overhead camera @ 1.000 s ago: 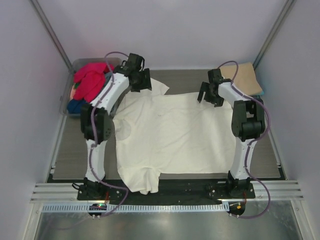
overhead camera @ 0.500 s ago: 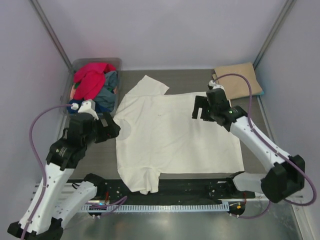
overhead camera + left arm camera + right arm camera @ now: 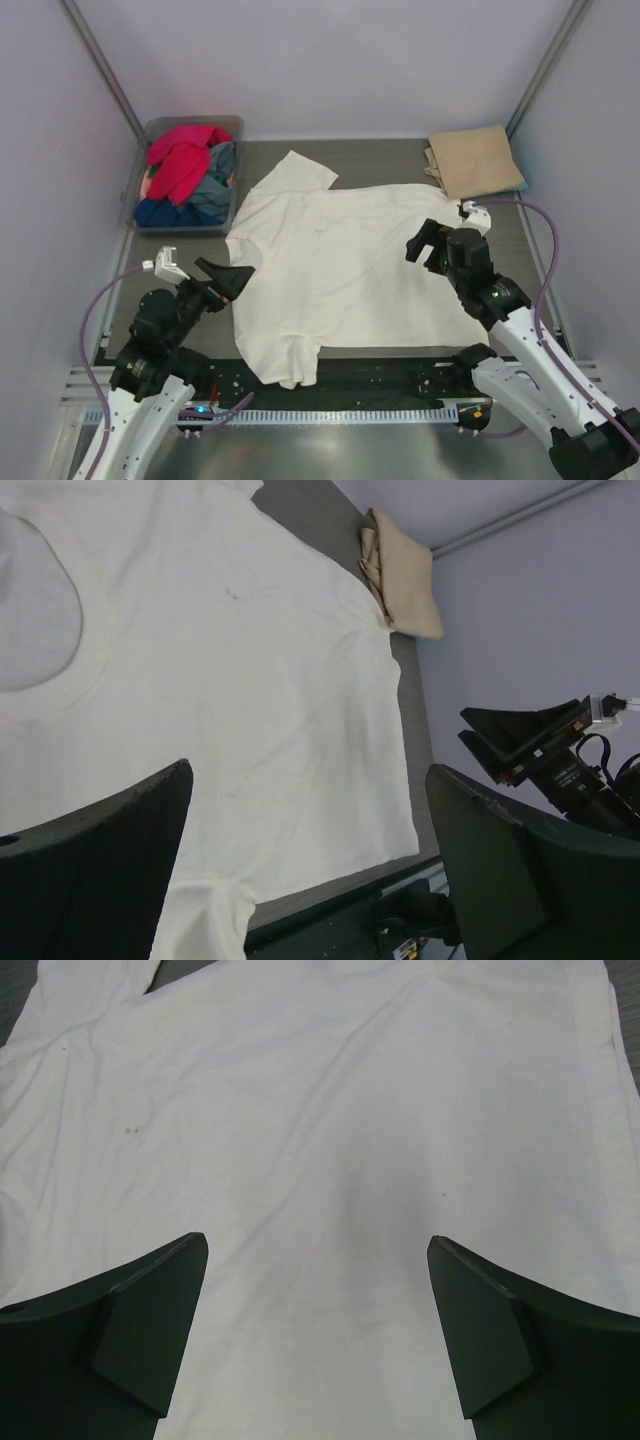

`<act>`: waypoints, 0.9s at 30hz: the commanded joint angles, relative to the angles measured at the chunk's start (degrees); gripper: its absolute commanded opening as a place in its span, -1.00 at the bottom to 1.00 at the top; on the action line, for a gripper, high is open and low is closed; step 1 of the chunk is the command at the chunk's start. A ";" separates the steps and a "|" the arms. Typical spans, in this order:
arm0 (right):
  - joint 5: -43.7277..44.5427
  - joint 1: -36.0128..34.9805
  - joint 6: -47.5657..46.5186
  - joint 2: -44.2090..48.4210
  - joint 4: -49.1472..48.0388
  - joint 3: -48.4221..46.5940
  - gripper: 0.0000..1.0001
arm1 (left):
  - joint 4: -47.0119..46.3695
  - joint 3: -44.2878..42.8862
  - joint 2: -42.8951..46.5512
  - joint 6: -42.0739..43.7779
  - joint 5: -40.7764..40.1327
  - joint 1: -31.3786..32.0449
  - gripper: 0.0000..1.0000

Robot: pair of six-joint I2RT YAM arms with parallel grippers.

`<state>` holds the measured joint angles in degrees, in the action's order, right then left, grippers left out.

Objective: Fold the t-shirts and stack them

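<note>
Cream-white cotton t-shirt (image 3: 350,270): spread flat in the middle of the grey-brown table (image 3: 385,160), neck opening to the left, hem to the right. One sleeve points to the far side; the other lies over the table's near edge.
Shirt surface: mostly smooth, with shallow creases and a few small dark specks in the right wrist view (image 3: 330,1160).
Grey translucent plastic tub (image 3: 190,122): far-left corner of the table, just beside the far sleeve but apart from it.
Tub contents: a crumpled red shirt (image 3: 180,160) on top, blue-grey cloth (image 3: 215,185) beside it and dark blue cloth (image 3: 165,212) at the near end (the number of garments cannot be told from the heap).
Tan-beige folded shirt (image 3: 475,160): far-right corner, close to the cream shirt's far-right corner.
Left gripper (image 3: 228,278): at the shirt's left edge near the neck opening, raised off the cloth. The fingers are spread wide with nothing between them.
Right gripper (image 3: 428,248): over the right part of the shirt, clear of the fabric. The fingers (image 3: 150,1320) are spread wide and hold nothing.
Left wrist view: the cream shirt (image 3: 250,680), the tan shirt (image 3: 405,580) and the right gripper (image 3: 545,745) are all visible.
</note>
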<state>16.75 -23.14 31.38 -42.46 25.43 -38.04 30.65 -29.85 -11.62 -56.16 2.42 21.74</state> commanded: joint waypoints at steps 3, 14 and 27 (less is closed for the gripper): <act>-0.05 -0.16 0.62 -3.94 -2.06 -2.12 0.96 | 2.19 -2.20 -10.23 -1.00 4.80 0.06 1.00; -0.14 -0.16 2.46 -8.61 -1.44 -1.77 0.93 | 27.00 -9.00 -28.09 -12.62 -13.56 23.58 0.84; 0.04 -0.16 0.44 -0.44 5.07 -0.89 0.93 | 29.11 -15.15 -51.21 -42.18 -24.21 67.55 0.73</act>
<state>16.43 -23.14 32.03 -44.49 29.34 -38.04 57.47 -42.87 -59.16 -89.52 -17.30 85.67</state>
